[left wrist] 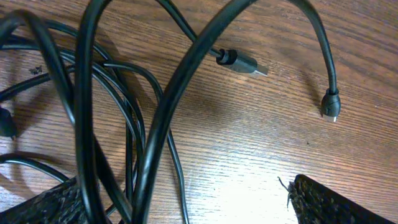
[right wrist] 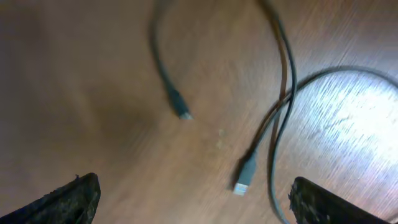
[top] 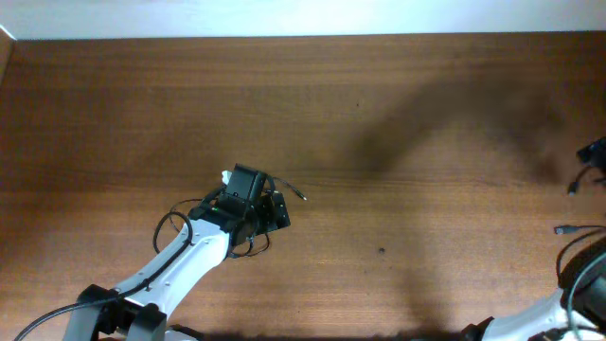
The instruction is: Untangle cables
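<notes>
Cables: thin black cords with small plug ends (left wrist: 85, 99), clumped left of centre in overhead view on brown wooden surface (top: 398, 104); others at right edge.
Left hand (left wrist: 183, 186): fingers apart above clump.
Right hand (right wrist: 193, 186): fingers apart, empty.
Handling: likely light, limp; pinch behind free plug (left wrist: 245, 63).

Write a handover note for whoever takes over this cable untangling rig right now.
Left gripper: open, low over the tangled clump, left of centre on the table. Cords pass between its fingers, but none is pinched.
Right gripper: open and empty, above the loose cords at the table's right edge.
Done: some cords lie apart from the clump.
Left: the clump is knotted. Its free plug ends are probably the place to start.
</notes>
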{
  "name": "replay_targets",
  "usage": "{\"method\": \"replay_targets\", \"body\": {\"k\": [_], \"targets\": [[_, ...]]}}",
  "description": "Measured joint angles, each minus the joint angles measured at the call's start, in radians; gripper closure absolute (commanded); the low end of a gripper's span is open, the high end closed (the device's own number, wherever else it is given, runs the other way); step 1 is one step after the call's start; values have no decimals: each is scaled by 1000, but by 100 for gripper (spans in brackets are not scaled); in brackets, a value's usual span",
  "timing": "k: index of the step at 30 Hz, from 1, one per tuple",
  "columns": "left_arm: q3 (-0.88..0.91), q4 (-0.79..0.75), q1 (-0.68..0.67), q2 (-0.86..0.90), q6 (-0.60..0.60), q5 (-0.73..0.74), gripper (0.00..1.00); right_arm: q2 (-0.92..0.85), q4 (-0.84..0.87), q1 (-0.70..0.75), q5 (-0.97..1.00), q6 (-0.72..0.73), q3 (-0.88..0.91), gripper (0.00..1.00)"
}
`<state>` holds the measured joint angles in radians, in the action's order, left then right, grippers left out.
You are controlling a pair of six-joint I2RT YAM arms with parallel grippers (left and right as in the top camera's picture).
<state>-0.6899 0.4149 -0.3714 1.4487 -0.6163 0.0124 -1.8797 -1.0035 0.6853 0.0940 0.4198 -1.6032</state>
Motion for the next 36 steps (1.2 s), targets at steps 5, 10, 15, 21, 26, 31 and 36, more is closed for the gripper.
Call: {"method": "replay_targets", "body": {"k": [5,10,15,21,26,31,36], "targets": [[0,-1,0,0,0,0,1,221,-183,-131,-7,0,-88,1],[0,0,0,1,0,0,1,401,-396,-31,179,179,-3,96],[0,-3,0,1,0,0,1,372,-133,252,364,337,510,96],[0,0,0,1,0,0,1,375,8,334,151,352,603,96],[0,0,0,1,0,0,1,382,144,325,103,611,804,96],[0,0,0,1,0,0,1,369,219,215,249,657,804,96],[0,0,0,1,0,0,1,202,306,97,347,657,801,96]]}}
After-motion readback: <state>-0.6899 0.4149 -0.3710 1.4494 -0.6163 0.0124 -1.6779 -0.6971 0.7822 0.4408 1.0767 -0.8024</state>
